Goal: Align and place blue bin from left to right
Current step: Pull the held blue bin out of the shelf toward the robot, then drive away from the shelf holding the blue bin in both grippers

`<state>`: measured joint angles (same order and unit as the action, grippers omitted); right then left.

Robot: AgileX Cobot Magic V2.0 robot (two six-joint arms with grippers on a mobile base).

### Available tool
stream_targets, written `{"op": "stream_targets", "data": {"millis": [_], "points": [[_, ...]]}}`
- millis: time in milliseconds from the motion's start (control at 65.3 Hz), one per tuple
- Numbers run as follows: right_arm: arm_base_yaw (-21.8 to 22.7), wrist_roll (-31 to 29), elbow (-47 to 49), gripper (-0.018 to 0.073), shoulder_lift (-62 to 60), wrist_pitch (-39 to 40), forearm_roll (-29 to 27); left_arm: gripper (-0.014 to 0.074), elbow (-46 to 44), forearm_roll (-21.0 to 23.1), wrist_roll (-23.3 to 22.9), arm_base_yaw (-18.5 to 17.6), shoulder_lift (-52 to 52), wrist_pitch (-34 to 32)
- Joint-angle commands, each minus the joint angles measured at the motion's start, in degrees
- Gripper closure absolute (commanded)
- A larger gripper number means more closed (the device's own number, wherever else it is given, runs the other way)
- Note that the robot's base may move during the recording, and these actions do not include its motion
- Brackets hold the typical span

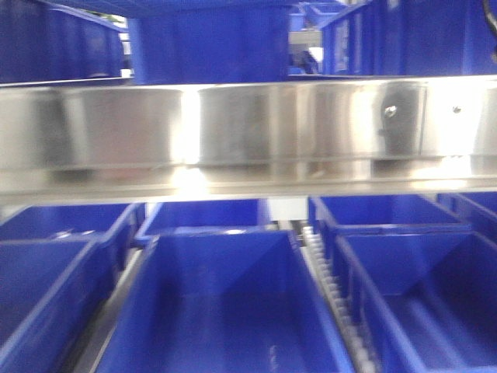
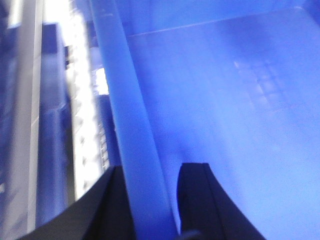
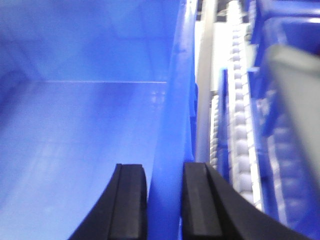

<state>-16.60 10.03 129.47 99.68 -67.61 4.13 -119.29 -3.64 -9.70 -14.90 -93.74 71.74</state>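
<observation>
Gripping entries, taken wrist by wrist.

Left gripper (image 2: 150, 200): black fingers (image 2: 200, 200) drawn in to a narrow set, one on each face of the left long rim of the blue bin (image 2: 225, 125). The rim is held between them, with the inner finger inside the tub and the outer one outside the wall.

Right gripper (image 3: 165, 200): same narrow set, pads (image 3: 130, 205) flat against both faces of the right long rim, clamped on it.

Bin, location: centre lane of the upper level, above the steel rail (image 1: 248, 132), long axis running away from the robot. The far wall meets the floor at a straight seam.

Left edge: left roller track (image 2: 85, 100) just beside the outer wall, then a grey metal strip (image 2: 25, 125). This view is blurred.

Right edge: a pale upright strip (image 3: 202, 100) just beside the rim, then the right roller track (image 3: 240, 100).

Side room: left neighbour bin (image 1: 46, 287) and right neighbour bin (image 1: 419, 272) lie near, parted from the centre lane only by the tracks. Both gaps are narrow.

Far end: a back-row bin (image 1: 210, 217) is close behind.

Underneath: the rail, with lower bins (image 1: 210, 43) on the level below it.
</observation>
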Motion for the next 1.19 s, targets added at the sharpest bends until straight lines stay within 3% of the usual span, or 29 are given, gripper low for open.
{"op": "stream_targets", "data": {"millis": [0, 1179], "points": [[0.4, -1.6, 1.2, 0.0711, -1.0, 6.8, 2.4, 0.0707, -1.0, -0.5, 1.6, -0.2, 1.4, -3.1], [0.4, -1.6, 1.2, 0.0711, -1.0, 6.8, 2.4, 0.0707, -1.0, -0.6, 1.6, -0.2, 1.4, -3.1]]}}
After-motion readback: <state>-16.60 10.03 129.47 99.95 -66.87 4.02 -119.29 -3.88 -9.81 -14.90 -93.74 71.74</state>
